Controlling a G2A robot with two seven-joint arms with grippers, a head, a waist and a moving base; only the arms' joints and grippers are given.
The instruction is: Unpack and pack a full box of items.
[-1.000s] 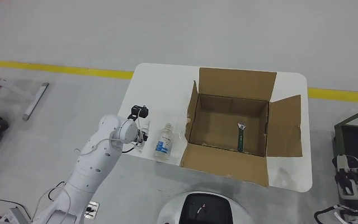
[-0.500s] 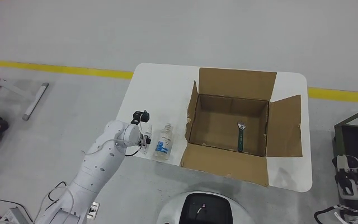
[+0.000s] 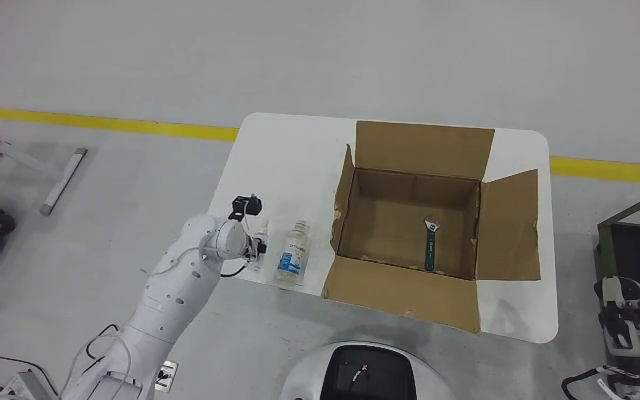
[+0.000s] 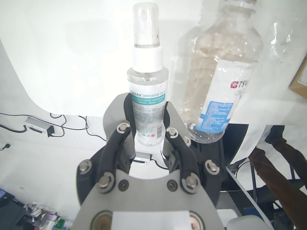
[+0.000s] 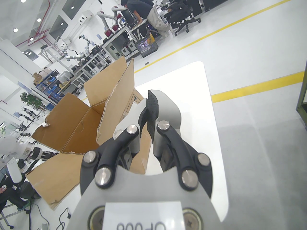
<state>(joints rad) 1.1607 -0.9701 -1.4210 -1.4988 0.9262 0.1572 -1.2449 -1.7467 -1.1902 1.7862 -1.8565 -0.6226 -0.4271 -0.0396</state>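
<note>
The left fingers pinch the spray bottle low on its labelled body, at the edge of the surface, just beside a water bottle. It looks light, stiff and smooth (probably slippery), so the wide body seems a safer hold than the thin cap. The right fingers are pressed together, empty.

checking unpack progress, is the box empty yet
Not empty: a wrench lies on the floor of the box.
</note>
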